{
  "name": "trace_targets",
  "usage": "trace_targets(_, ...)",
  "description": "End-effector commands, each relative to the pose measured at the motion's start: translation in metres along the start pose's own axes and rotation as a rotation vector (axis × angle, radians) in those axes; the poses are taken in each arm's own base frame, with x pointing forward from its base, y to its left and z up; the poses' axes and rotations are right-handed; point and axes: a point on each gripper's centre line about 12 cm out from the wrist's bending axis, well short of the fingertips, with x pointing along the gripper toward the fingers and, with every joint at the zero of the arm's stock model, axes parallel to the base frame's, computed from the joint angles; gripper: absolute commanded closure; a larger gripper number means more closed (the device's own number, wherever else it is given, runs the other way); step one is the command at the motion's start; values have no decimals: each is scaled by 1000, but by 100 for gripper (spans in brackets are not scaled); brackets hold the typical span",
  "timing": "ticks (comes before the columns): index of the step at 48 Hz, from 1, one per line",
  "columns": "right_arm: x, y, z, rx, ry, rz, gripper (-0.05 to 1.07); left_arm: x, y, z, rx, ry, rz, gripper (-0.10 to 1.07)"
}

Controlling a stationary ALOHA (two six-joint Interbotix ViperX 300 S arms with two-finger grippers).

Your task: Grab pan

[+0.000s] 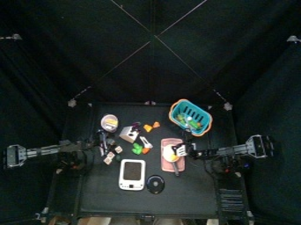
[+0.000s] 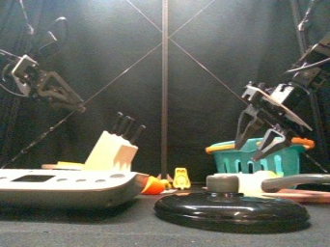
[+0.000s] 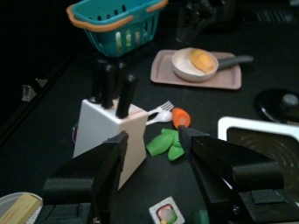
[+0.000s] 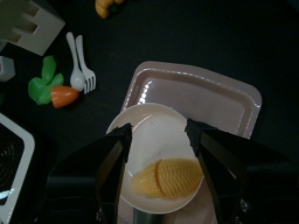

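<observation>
Nearest the lens on the right wrist, the right gripper point(image 4: 158, 140) stands with its 2 jaws spread wide and nothing between them but air. It is released, not grasping. Directly beneath that gap lies the pan point(image 4: 146, 118), small and pale, with a lump of yellow food point(image 4: 167, 178) in it. The pan sits on a pink tray point(image 4: 222, 96) on the right half of the table. From the front, the claw hangs above the tray rather than down on it, so I judge the grab is lined up and not yet made.

To do this step well, I would lower straight down with the jaws kept wide until 1 jaw is inside the rim and 1 outside, then close firmly. The handle point(image 3: 233, 59) may give a surer hold, and from the right wrist I can see it. The tray looks light and could slide if a jaw catches its edge. Lift level, or the food may tip out.

Beyond the tray lie a fork point(image 4: 79, 70) and a carrot point(image 4: 61, 94), well clear. Farther off stand the knife block point(image 3: 107, 122), the teal basket point(image 3: 117, 26), a black lid point(image 2: 233, 207) and a toy stove point(image 2: 65, 185).

Across the table the left gripper point(image 3: 158, 149) hangs near the block, jaws apart and empty.
</observation>
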Motion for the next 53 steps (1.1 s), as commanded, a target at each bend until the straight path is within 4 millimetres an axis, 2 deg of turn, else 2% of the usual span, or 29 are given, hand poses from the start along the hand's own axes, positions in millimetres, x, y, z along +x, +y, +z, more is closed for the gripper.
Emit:
trace_targets(1,3,-3,6,-8,-2,-10,15,2,-6,6,37,-9,-30,11)
trace_targets(5,4,-2,9,5,18,-19,15,1,-6,5,22,-1,-30,11)
trace_targets(12,3,11,21,-24,42,-21,15,1,-5,2,-10,12,-21,11)
trace_targets(19,2,11,28,-72,91,-85,15,1,-7,-2,-17,21,-24,11)
trace_targets(27,1,14,22,-145,173,-80,15,0,-10,-6,-14,34,-36,11)
trace_targets(35,6,6,19,-154,212,-102,15,0,-10,-7,-13,35,-39,11)
trace_targets(53,33,-7,8,-238,247,-190,16,-1,-10,-11,-16,45,-35,11)
